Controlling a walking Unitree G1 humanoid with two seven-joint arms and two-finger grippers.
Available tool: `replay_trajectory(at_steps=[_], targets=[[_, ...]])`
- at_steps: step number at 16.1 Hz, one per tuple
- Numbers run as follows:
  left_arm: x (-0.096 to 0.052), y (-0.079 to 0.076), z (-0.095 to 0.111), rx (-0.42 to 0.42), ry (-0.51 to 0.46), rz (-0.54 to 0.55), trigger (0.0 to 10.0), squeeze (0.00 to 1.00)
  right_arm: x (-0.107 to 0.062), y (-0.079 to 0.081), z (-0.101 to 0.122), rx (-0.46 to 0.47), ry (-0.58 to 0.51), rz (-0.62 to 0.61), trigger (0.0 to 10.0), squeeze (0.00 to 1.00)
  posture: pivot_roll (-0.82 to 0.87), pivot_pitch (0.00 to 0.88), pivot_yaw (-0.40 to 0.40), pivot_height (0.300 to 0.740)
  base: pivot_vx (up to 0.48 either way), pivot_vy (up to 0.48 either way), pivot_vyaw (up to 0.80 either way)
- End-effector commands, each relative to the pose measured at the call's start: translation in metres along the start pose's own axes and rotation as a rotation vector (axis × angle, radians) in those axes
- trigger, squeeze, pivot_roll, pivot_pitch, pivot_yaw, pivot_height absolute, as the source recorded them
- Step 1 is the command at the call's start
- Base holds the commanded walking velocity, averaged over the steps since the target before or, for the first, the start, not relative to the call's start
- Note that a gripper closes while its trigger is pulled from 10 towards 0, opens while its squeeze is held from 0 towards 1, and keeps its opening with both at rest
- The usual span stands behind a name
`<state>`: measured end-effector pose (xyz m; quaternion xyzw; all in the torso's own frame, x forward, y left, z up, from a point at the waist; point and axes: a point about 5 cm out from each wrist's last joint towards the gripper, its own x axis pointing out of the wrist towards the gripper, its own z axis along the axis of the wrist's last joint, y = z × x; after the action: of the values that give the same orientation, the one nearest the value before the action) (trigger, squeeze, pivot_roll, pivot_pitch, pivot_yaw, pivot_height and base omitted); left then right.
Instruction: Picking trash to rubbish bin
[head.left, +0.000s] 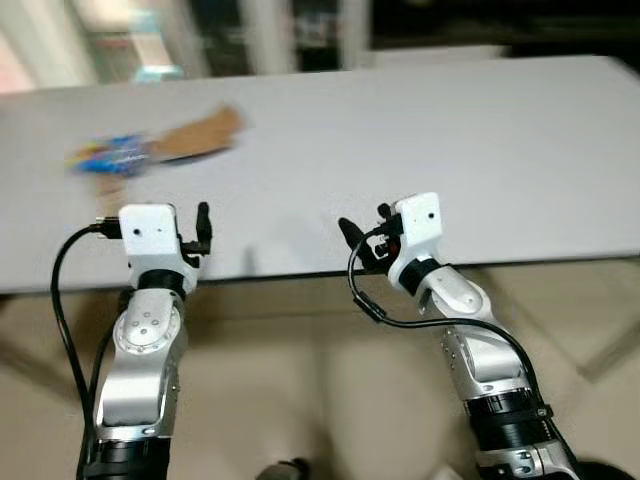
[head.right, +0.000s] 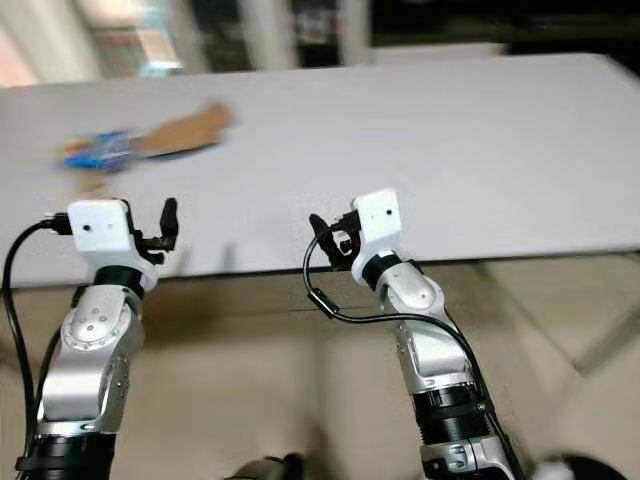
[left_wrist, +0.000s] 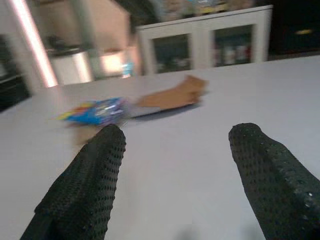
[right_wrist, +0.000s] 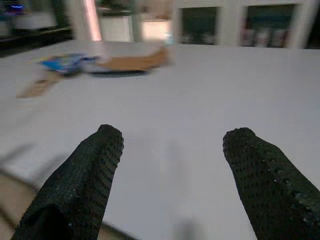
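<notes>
On the white table, toward its far left, lies the trash: a blue, colourful wrapper and a flat brown cardboard piece beside it, both blurred. They also appear in the left wrist view as the wrapper and cardboard. My left gripper is held at the table's near edge, short of the trash, open and empty. My right gripper hovers at the near edge around the middle, open, with nothing between its fingers.
A small tan scrap lies near the wrapper. Beyond the table stand white glass-door cabinets. Beige tiled floor runs under the near edge of the table.
</notes>
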<state>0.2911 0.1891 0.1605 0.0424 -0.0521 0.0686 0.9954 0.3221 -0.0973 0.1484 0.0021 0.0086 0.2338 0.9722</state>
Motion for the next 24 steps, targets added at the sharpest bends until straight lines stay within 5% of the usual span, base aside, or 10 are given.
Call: replay_trajectory(at_steps=[1, 11, 24], targets=[[-0.0005, 0.0010, -0.0002, -0.001, 0.006, 0.003, 10.0, 0.00, 0.0005, -0.0007, 0.0036, 0.006, -0.013, 0.002, 10.0, 0.00, -0.08, 0.088, 0.054, 0.740, 0.000, 0.000, 0.80], [0.0015, 0.0042, -0.0091, -0.061, 0.080, 0.011, 10.0, 0.00, 0.0006, 0.0014, 0.0044, 0.047, -0.029, 0.009, 10.0, 0.00, -0.08, 0.084, 0.057, 0.740, 0.000, 0.000, 0.13], [0.0010, 0.0041, -0.0095, -0.068, 0.101, 0.005, 10.0, 0.00, -0.0012, 0.0017, 0.0033, 0.046, -0.024, 0.012, 10.0, 0.00, -0.08, 0.091, 0.057, 0.740, 0.000, 0.399, 0.00]])
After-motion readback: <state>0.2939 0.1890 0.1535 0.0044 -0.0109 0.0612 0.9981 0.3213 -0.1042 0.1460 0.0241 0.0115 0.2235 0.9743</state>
